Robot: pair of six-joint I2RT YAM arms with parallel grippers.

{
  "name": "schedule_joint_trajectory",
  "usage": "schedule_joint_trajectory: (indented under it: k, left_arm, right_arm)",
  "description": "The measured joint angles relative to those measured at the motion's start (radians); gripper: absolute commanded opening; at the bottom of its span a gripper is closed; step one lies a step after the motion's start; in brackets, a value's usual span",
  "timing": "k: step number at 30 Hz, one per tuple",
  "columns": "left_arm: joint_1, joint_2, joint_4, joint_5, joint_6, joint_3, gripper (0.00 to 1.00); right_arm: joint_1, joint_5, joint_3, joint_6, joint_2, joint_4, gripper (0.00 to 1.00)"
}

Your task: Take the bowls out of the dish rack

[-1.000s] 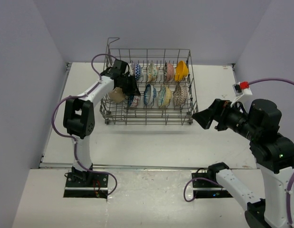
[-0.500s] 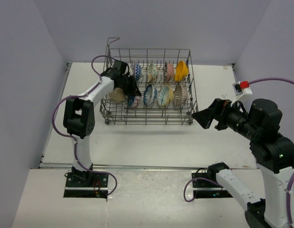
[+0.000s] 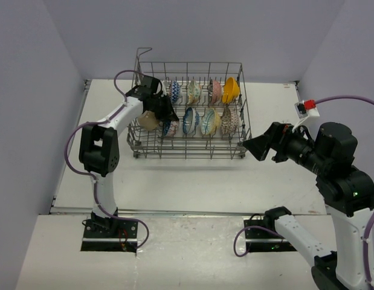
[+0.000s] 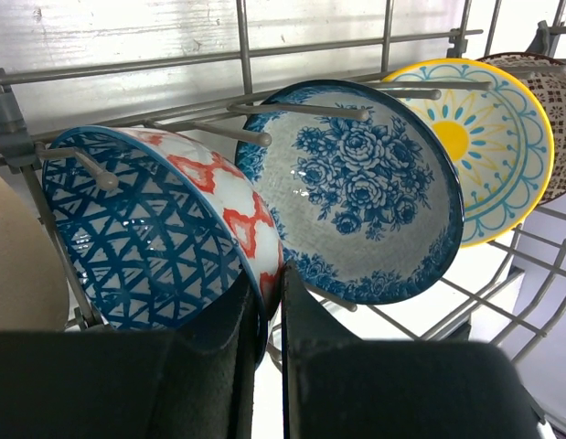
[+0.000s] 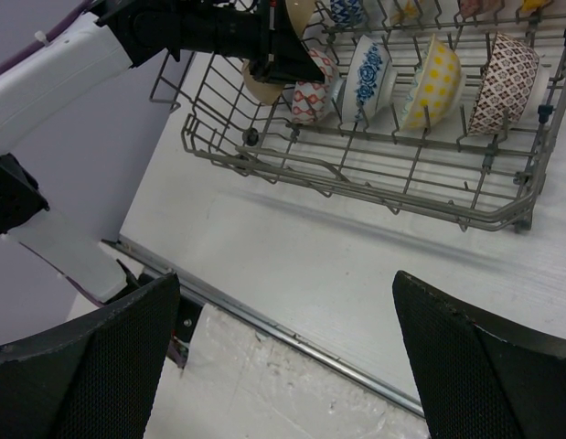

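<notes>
**Left pincer clamped on a patterned bowl in the rack; right pincer wide open**

The left pincer (image 4: 273, 306) reaches into the left end of the grey wire dish rack (image 3: 187, 152), which stands on the white desk (image 3: 193, 178) towards its far side. Its two black fingers (image 4: 218, 366) are closed on the rim of a round ceramic bowl with blue lattice inside and red diamonds outside (image 4: 164, 229), one finger on the inner face and one on the outer. That bowl stands on edge among the tines of the near row.

Just to its left, a plain beige bowl (image 4: 17, 265) shows at the picture's edge. To its right in the same row, each leaning between tines, come a grey bowl with blue roses (image 4: 374, 183), a yellow bowl with a sun pattern (image 4: 488, 137) and a brown-latticed bowl (image 4: 559, 110). The far row holds more bowls, among them a bright orange-yellow bowl (image 3: 231, 89) at its right end and a pinkish bowl (image 3: 216, 90) beside it.

The right pincer (image 5: 284, 293) hangs above the desk to the right of the rack, jaws spread wide and holding nothing, pointed towards the rack's near right corner.
</notes>
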Motion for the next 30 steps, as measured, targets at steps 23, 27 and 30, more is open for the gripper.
schedule_joint_trajectory:
  k: [23, 27, 30]
  left_arm:
    - [0.021, -0.107, 0.037, 0.084, -0.029, 0.0, 0.0]
    - [0.023, -0.198, 0.047, 0.098, -0.037, 0.005, 0.0]
    - [0.029, -0.231, 0.053, 0.103, -0.043, 0.016, 0.0]
  right_arm:
    - [0.0, -0.016, 0.0, 0.014, 0.001, 0.009, 0.99]
    - [0.0, -0.016, 0.0, 0.021, 0.001, 0.011, 0.99]
    - [0.0, -0.018, 0.0, 0.025, 0.001, 0.019, 0.99]
